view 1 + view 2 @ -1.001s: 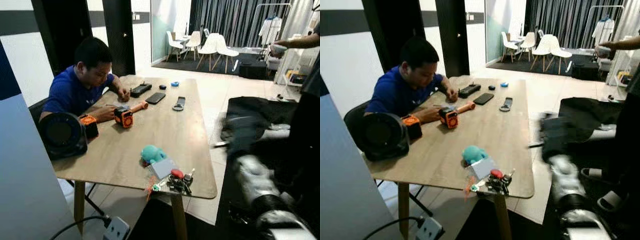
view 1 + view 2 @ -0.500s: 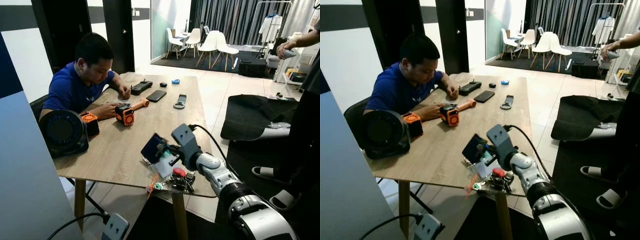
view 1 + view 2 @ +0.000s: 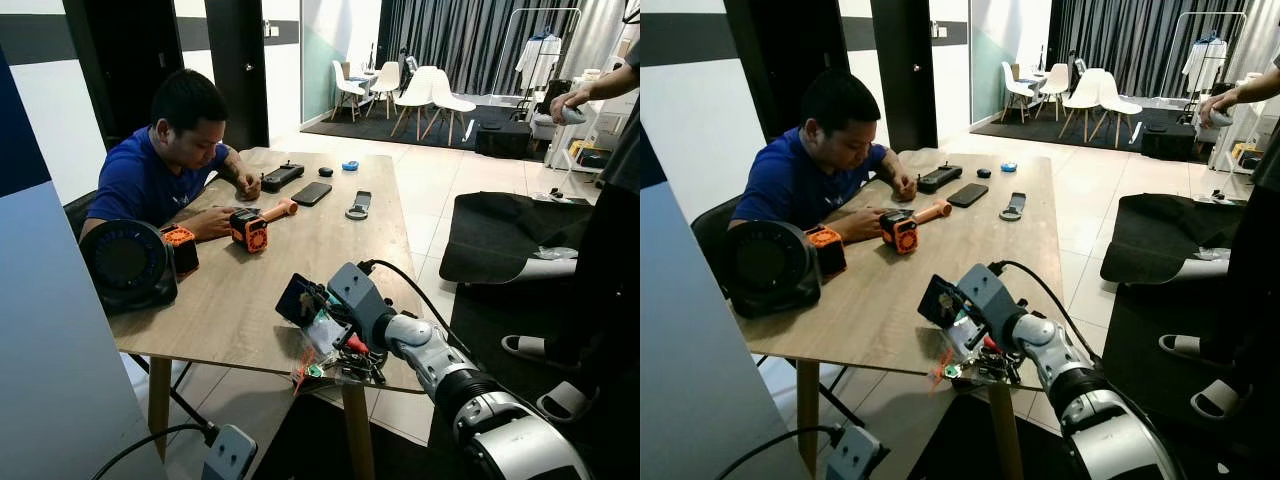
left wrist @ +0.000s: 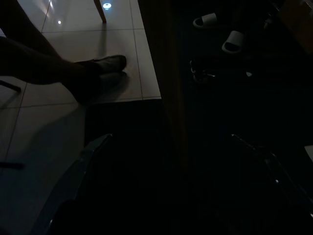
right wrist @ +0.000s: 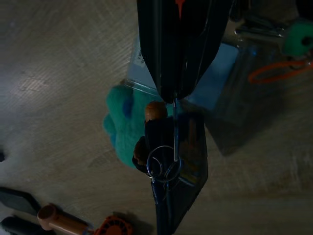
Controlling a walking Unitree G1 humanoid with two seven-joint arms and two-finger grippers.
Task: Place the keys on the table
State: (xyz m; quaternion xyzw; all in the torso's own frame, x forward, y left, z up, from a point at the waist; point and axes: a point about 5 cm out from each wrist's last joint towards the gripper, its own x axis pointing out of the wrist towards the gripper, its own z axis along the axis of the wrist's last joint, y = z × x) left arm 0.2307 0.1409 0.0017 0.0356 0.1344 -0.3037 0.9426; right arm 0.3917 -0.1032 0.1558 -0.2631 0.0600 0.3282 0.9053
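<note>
The job is partly done. The right gripper (image 3: 305, 303) is reaching out over the near end of the table (image 3: 330, 240). Its two black fingers (image 5: 178, 44) are squeezing tight on the keys (image 5: 165, 164). The keys are on a small metal ring with a dark blue wallet-like pouch, and they are hanging from the fingertips. They are dangling in the air just over the table top. It looks like they are not lying on the wood yet.

So carrying the keys to the table looks done. What is left, by the look of it, is lowering them a little, letting go, and pulling the arm away.

Right under the keys, a fluffy green toy (image 5: 122, 125) is sitting on the table. A clear sleeve (image 5: 215, 73) is lying beside the toy, and a pale blue card is showing inside it. A small pile of other keys and tags (image 3: 355, 365) is lying at the table's near edge, close to the gripper. The keys may land on the toy and not on the bare wood.

No bowl, box or tray can be made out near the gripper.

A person (image 3: 160, 170) is sitting at the far left side of the table and working with small things.

The left gripper (image 4: 171, 176) is hanging low in the dark. The pictures are not telling whether it is open or closed.
</note>
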